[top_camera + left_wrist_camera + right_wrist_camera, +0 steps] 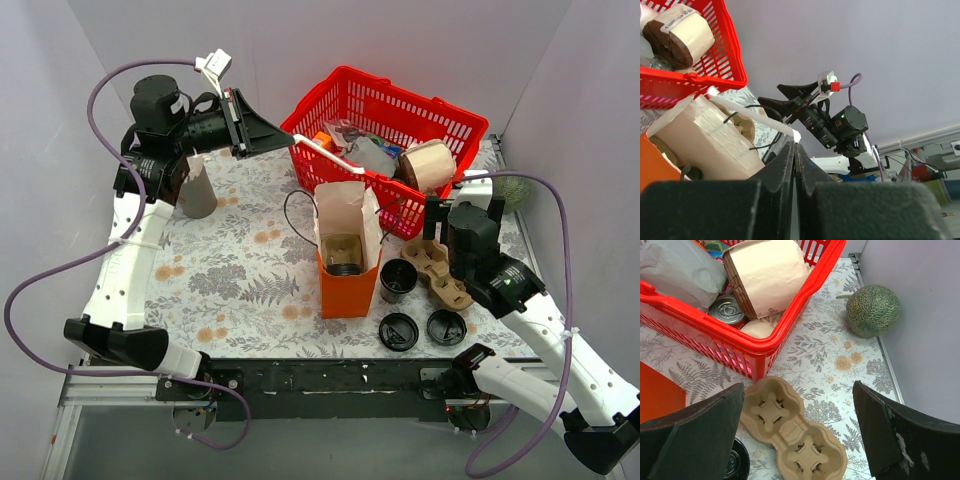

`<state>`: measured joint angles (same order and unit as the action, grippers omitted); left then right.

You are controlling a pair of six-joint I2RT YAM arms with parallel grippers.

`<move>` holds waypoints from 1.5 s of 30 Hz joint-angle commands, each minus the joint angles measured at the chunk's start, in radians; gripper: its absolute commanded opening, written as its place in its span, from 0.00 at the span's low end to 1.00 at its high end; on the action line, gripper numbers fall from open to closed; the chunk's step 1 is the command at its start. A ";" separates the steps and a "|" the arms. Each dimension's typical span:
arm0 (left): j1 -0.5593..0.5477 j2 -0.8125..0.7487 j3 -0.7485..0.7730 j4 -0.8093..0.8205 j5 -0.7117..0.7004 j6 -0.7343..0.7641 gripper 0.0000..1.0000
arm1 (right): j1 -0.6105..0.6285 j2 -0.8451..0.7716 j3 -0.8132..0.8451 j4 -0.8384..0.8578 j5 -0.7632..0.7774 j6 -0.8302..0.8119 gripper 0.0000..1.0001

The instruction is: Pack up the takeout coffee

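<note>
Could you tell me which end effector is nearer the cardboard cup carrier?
Right. The right end effector hovers over the cup carrier; the left end effector is beside the red basket.

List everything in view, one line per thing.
basket: one, red, far centre-right
paper roll: one, brown, in basket
can: one, silver, in basket
bag: one, orange, table centre
coffee: one, dark, inside bag
black cup: one, black, right of bag
lids: two, black, near edge
carrier: one, tan, right of black cup
melon: one, green, far right
taupe cup: one, taupe, far left
left gripper: one, black, shut, at basket's left corner
right gripper: one, black, open, above carrier
</note>
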<state>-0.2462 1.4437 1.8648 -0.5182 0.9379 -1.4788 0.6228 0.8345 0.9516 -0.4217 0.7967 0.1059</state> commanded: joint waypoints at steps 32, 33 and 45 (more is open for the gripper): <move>-0.370 0.242 0.095 -0.348 -0.631 0.190 0.00 | -0.003 0.026 -0.010 0.038 -0.025 -0.003 0.96; -0.373 0.254 0.102 -0.364 -0.648 0.192 0.00 | -0.003 0.026 -0.010 0.038 -0.025 -0.003 0.96; -0.378 0.277 0.186 -0.413 -0.674 0.226 0.98 | -0.003 0.029 -0.005 0.035 -0.017 -0.003 0.98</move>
<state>-0.6174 1.7458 1.9797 -0.9096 0.2882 -1.2770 0.6228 0.8661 0.9501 -0.4179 0.7708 0.1043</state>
